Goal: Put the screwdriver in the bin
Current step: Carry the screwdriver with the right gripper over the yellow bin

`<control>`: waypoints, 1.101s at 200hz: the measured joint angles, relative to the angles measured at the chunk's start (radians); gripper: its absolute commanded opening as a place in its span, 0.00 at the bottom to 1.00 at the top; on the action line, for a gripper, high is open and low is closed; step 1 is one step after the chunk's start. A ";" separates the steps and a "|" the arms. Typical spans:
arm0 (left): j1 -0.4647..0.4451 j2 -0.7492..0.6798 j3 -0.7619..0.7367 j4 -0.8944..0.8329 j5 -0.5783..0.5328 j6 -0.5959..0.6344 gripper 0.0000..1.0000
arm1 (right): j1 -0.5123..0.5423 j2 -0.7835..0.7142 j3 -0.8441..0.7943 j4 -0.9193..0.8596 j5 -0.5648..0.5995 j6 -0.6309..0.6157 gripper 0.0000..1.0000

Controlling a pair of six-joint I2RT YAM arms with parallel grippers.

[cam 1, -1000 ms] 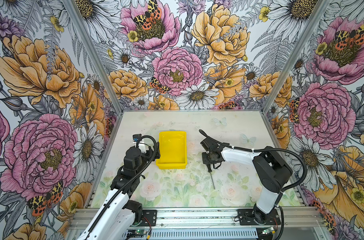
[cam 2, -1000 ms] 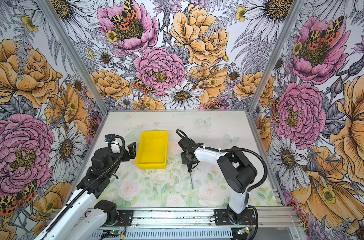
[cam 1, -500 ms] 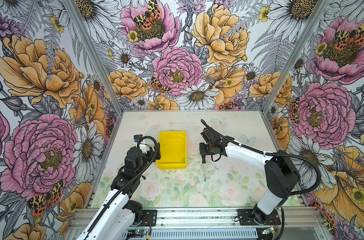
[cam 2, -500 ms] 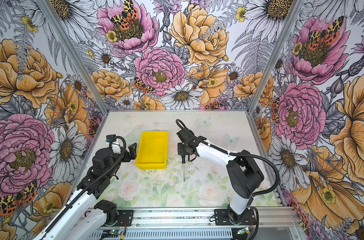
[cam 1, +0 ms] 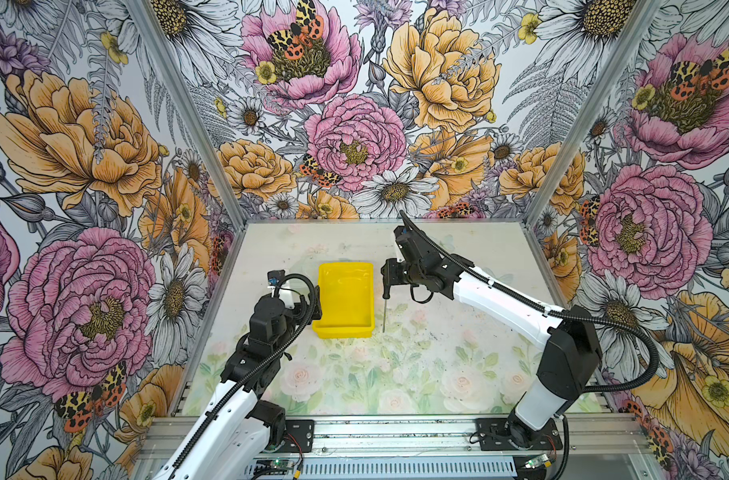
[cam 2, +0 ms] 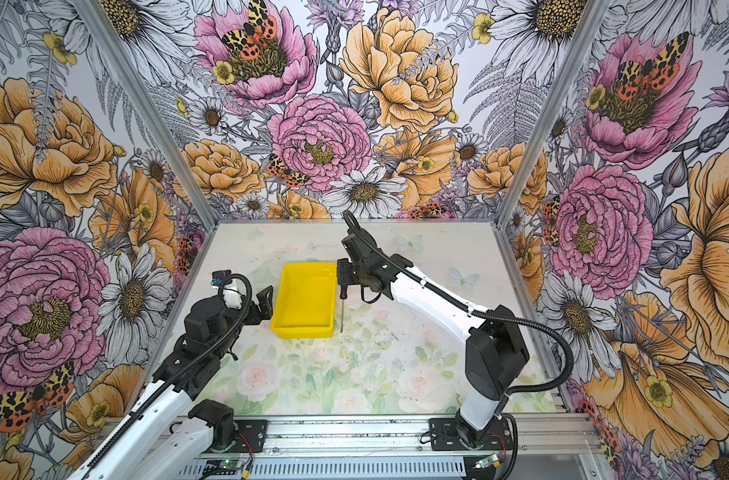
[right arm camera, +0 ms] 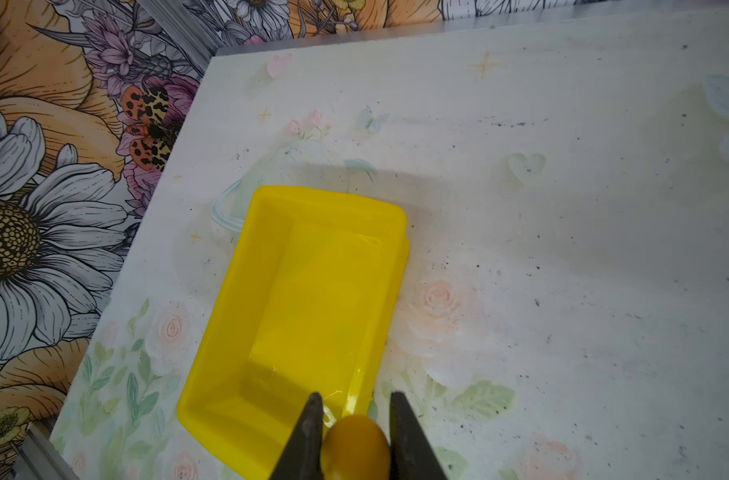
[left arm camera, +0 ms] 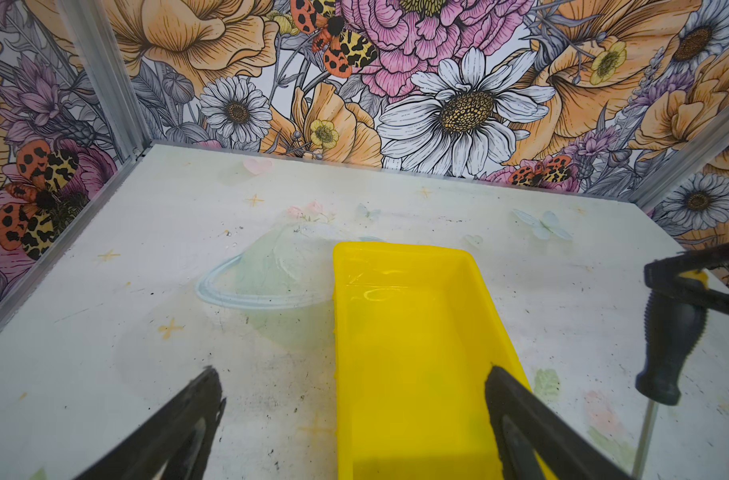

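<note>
In both top views the right gripper [cam 1: 387, 277] clamps the screwdriver [cam 1: 384, 307], which hangs shaft-down at mid-frame just right of the yellow bin [cam 1: 346, 299], while the left gripper [cam 2: 263, 302] stands spread at its left.

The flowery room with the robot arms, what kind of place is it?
Probably a robot practice booth. The flower walls are printed panels in a metal frame, and the left arm and right arm are bolted to a rail at a table with a yellow bin.
</note>
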 measured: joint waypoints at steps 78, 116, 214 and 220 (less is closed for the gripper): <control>-0.024 -0.016 0.000 -0.002 -0.038 0.008 0.99 | 0.034 0.116 0.257 -0.005 -0.014 -0.024 0.00; -0.034 -0.018 0.000 -0.012 -0.048 0.008 0.99 | 0.034 0.275 0.372 -0.003 -0.049 -0.031 0.00; -0.034 -0.038 -0.009 -0.031 -0.061 -0.019 0.99 | 0.034 0.499 0.447 -0.010 -0.138 -0.045 0.00; -0.032 -0.038 -0.009 -0.032 -0.061 -0.020 0.99 | 0.034 0.508 0.447 -0.011 -0.140 -0.047 0.00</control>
